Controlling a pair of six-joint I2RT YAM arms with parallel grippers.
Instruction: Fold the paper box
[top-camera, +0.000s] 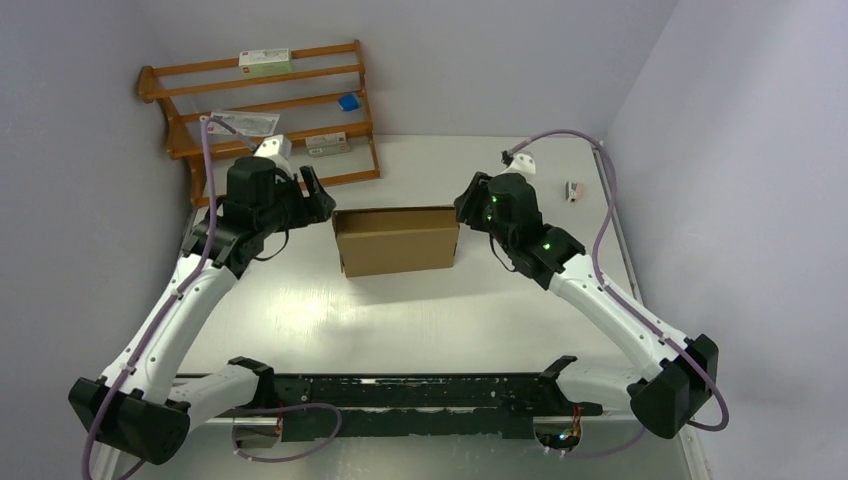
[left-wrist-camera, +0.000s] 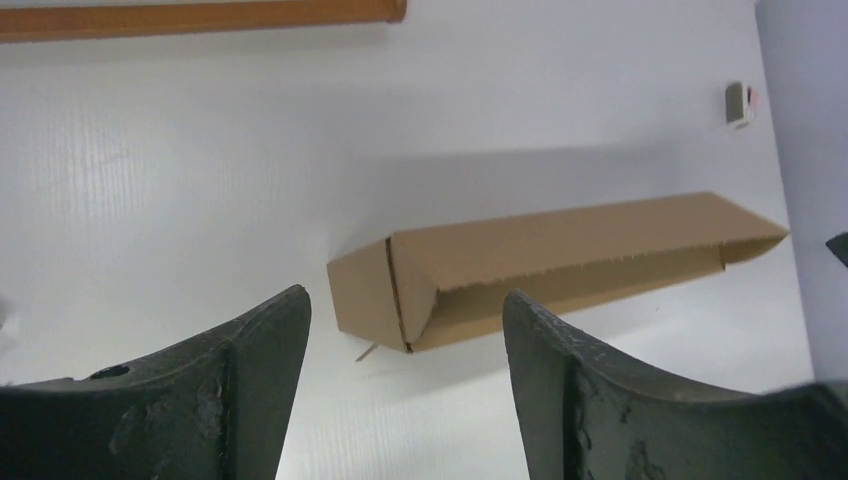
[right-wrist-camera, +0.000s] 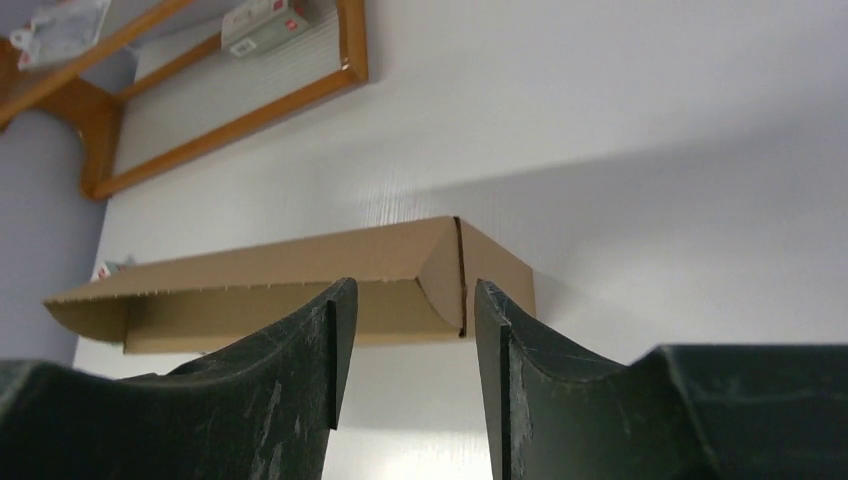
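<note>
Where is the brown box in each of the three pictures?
Top view: the box sits at the middle of the table.
Left wrist view: box right of centre.
Right wrist view: box left of centre.
Shared landmark: the wooden rack, upper left in every view.

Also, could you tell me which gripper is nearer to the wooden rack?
Left. The left gripper sits just in front of the wooden rack, at the cardboard box's left end. The right gripper is at the box's right end.
</note>
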